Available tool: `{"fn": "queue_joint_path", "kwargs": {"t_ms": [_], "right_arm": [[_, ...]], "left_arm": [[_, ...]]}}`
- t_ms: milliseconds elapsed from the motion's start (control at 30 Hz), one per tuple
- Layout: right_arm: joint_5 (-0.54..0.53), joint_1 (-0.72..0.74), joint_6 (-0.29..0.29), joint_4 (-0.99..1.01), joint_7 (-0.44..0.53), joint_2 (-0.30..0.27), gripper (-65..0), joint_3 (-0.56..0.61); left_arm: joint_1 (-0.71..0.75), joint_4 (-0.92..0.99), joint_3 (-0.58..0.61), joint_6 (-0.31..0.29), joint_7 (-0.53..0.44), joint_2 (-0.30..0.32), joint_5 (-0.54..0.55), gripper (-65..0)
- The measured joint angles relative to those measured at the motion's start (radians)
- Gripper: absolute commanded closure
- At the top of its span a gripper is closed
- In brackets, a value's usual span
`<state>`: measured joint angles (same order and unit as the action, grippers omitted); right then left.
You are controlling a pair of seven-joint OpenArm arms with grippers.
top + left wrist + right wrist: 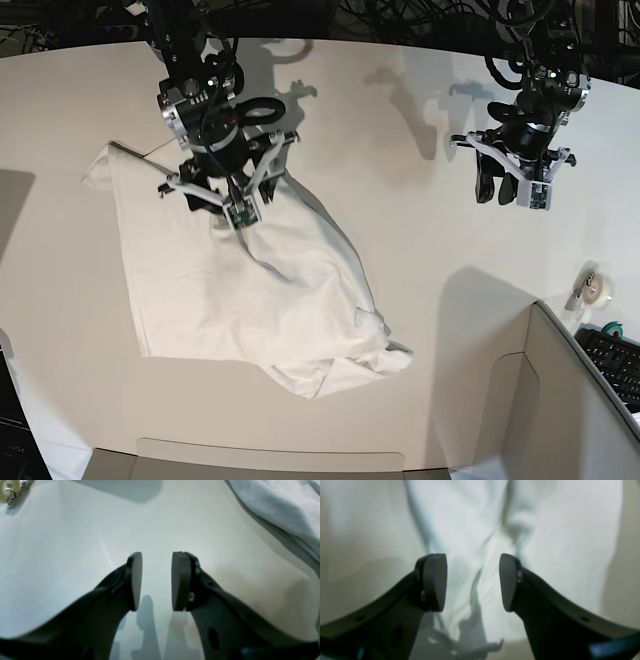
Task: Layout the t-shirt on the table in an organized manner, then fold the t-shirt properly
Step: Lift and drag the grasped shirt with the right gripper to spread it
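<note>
Seeing t-shirt [240,290] rumpled left-centre on tabletop [420,300], layout unfinished, folding untouched; my right end effector [473,582] gapes empty above it, left end effector [157,581] parted, empty.

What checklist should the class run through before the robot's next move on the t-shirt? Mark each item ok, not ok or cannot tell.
1. Right gripper open, nothing between its pads: ok.
2. Left gripper open and empty, over bare table: ok.
3. T-shirt laid flat: not ok, bunched and creased at one end.
4. Right gripper above the shirt: ok.
5. Left gripper near the shirt: not ok, well apart.
6. Printed side up: cannot tell.
</note>
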<state>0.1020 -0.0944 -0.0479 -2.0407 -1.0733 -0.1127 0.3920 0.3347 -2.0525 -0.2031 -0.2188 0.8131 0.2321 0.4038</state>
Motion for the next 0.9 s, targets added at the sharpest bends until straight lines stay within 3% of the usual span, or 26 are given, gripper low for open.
{"fn": "queue_joint_path", "kwargs": {"t_ms": [133,333,433,567,600,733,900], "right_arm": [[-0.008,0.139,-0.002,0.043,0.019,0.082,-31.5,-0.049],[0.009,0.314,0.009,0.360,0.017,0.150,-31.4,-0.245],[0.001,0.359,0.000,0.511,0.136,0.151,-31.4,-0.313],[0.005,0.401,-0.001,0.752,0.224,0.100,-28.3,-0.371],[-0.015,0.409,0.004,0.806,0.310,0.082,-25.3,-0.373],[-0.011,0.447,-0.009,0.914,0.392,0.048,-0.9,-0.366],[-0.013,0.432,-0.013,0.924,0.425,-0.031,0.0,-0.360]], "left_arm": [[-0.003,0.000,0.000,-0.001,-0.001,0.001,0.000,-19.9],[-0.027,0.023,0.007,-0.003,0.005,-0.001,0.000,-19.9],[-0.042,0.056,0.006,-0.001,0.003,0.000,-0.001,-19.9],[-0.034,0.069,0.006,0.001,0.007,0.001,-0.006,-19.9],[-0.034,0.070,0.006,0.001,0.007,0.000,-0.008,-19.9],[-0.036,0.070,0.007,0.000,0.006,-0.005,-0.007,-19.9],[-0.038,0.070,0.008,0.001,0.006,-0.005,-0.007,-19.9]]}}
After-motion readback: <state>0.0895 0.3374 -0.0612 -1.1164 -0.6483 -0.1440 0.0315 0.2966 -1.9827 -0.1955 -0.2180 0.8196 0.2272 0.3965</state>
